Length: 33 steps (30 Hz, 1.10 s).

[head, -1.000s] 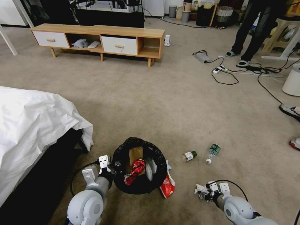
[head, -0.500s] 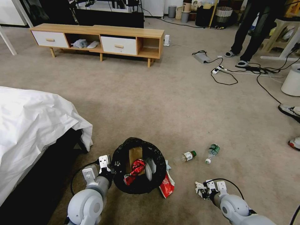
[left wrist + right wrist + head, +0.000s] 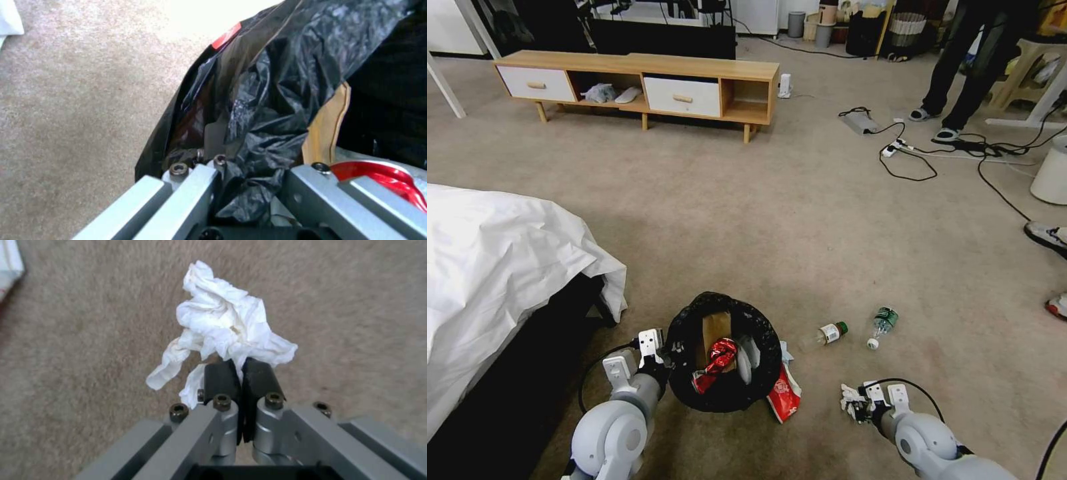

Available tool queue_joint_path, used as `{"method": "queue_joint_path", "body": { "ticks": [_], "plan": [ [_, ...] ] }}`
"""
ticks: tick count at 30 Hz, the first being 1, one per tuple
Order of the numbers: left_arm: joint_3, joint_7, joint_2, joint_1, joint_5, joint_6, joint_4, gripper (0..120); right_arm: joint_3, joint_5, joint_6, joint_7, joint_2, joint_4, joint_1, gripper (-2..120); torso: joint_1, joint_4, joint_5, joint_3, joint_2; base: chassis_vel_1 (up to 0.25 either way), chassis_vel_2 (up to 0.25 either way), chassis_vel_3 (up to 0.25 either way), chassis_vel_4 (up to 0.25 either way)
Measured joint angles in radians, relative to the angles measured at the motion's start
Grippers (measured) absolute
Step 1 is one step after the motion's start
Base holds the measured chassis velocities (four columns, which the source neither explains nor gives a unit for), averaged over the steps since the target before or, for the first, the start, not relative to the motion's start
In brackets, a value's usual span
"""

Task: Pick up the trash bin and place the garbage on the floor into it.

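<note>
Bin held, tissue pinched

From the head camera I see my left gripper [image 3: 662, 352] clamped on the trash bin [image 3: 724, 351] rim, and my right gripper [image 3: 854, 408] right of the bin; in the left wrist view its fingers [image 3: 209, 180] grip the black liner; in the right wrist view, fingers [image 3: 222, 380] pinch a white tissue [image 3: 225, 330] above the floor [image 3: 80, 323].

We see the trash bin [image 3: 724, 353] on the floor [image 3: 747, 220] near us, with the bed [image 3: 500, 267] to its left. A paper bag [image 3: 715, 327] and a can [image 3: 715, 363] lie in it; a wrapper [image 3: 785, 399] touches its right side. Two bottles [image 3: 830, 332] lie farther right. Our left gripper [image 3: 662, 352] clamps the bin's left rim; our right gripper [image 3: 857, 408], near right, pinches a tissue [image 3: 222, 330]. A cabinet [image 3: 640, 83] stands far behind.
</note>
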Motion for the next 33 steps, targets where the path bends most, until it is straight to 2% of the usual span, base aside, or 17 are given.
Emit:
{"method": "queue_joint_path", "body": {
  "ticks": [5, 19, 24, 33],
  "plan": [
    [0.006, -0.001, 0.022, 0.005, -0.01, 0.005, -0.018, 0, 0.063, 0.013, 0.0, 0.027, -0.048, 0.097, -0.066, 0, 0.0, -0.0004, -0.0002, 0.0, 0.0, 0.0, 0.0, 0.0, 0.0],
    [0.004, -0.001, 0.054, 0.023, -0.016, 0.01, -0.037, 0, 0.232, 0.002, 0.025, 0.079, -0.097, 0.281, -0.203, 0, 0.0, -0.0001, -0.0002, 0.0, 0.0, 0.0, 0.0, 0.0, 0.0],
    [0.01, -0.006, 0.065, 0.019, -0.035, 0.018, -0.045, 0, 0.351, -0.028, 0.08, 0.034, -0.129, 0.381, -0.291, 0, 0.0, -0.0004, 0.0, 0.0, 0.0, 0.0, 0.0, 0.0, 0.0],
    [0.019, -0.006, 0.072, 0.01, -0.047, 0.02, -0.046, 0, 0.444, -0.096, 0.15, -0.062, -0.173, 0.518, -0.37, 0, 0.0, -0.0003, -0.0003, 0.0, 0.0, 0.0, 0.0, 0.0, 0.0]
  ]
}}
